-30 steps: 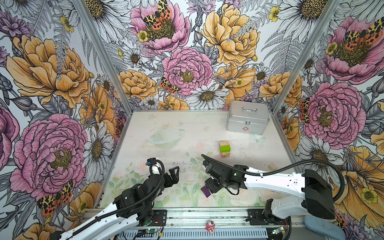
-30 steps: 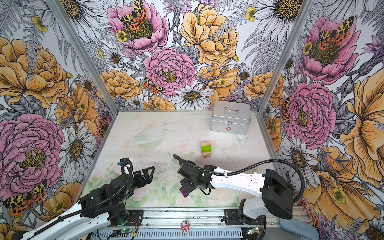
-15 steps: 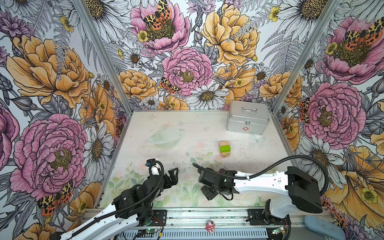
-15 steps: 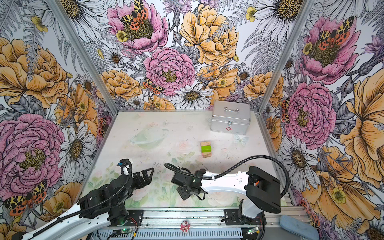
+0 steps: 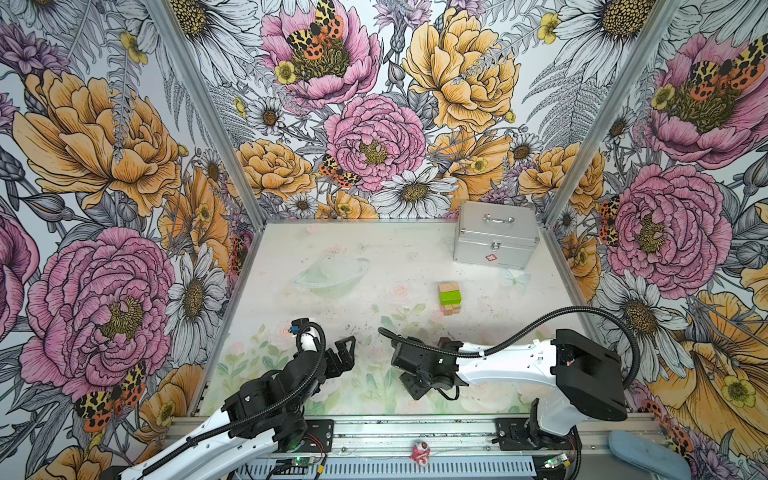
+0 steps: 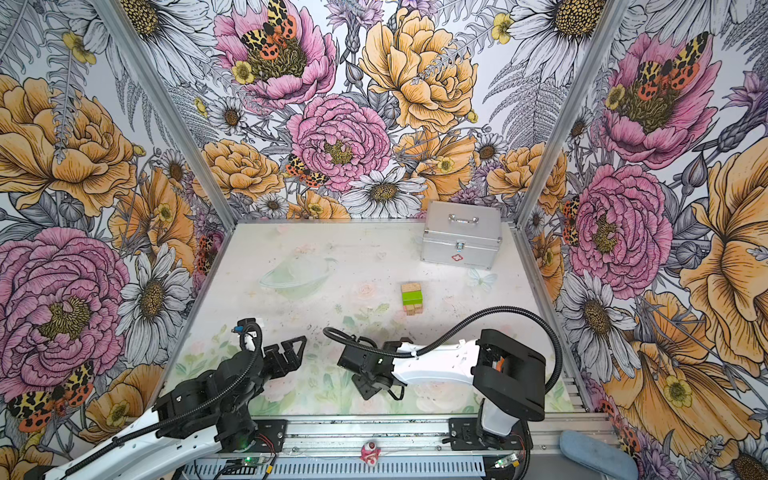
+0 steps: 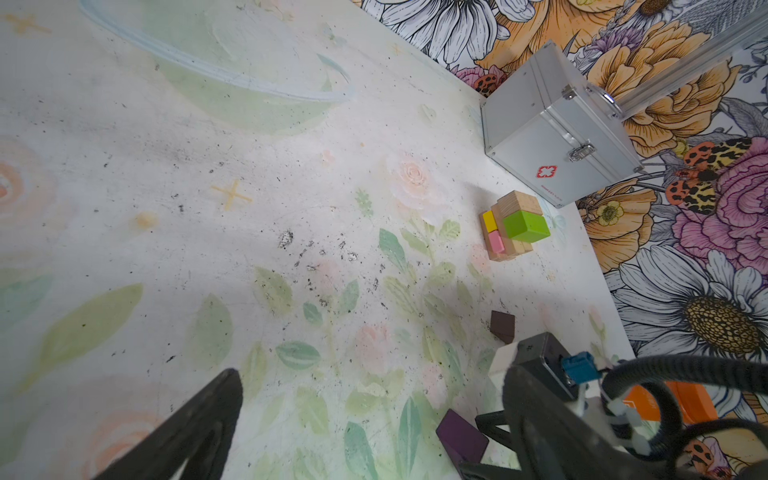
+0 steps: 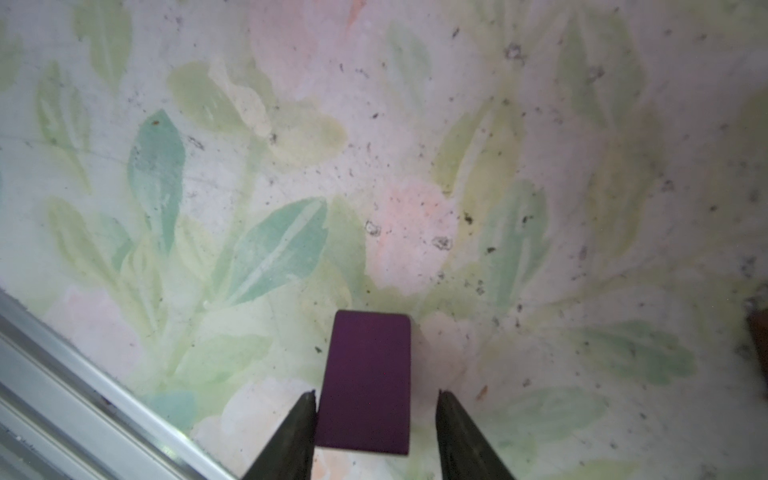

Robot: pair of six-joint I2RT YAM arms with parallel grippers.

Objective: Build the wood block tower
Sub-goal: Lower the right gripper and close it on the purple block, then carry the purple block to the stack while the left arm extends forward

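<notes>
The wood block tower (image 5: 449,297) (image 6: 412,297) stands mid-table on the right; in the left wrist view (image 7: 515,226) it shows tan bricks, yellow and pink ends and a lime-green brick on top. A purple block (image 8: 365,382) (image 7: 461,434) lies flat on the table near the front edge. My right gripper (image 8: 376,395) (image 5: 415,384) (image 6: 368,386) straddles it, open: one finger touches its side, the other stands a gap away. A dark-brown block (image 7: 502,326) lies beside that arm. My left gripper (image 5: 343,353) (image 6: 291,349) (image 7: 370,436) hangs wide open and empty at the front left.
A silver metal case (image 5: 494,241) (image 6: 461,239) stands in the back right corner. The aluminium front rail (image 8: 62,374) runs close to the purple block. Floral walls close the table in on three sides.
My right gripper has shifted left and come down over the purple block, and its jaws have narrowed around it. The left arm has not moved.
</notes>
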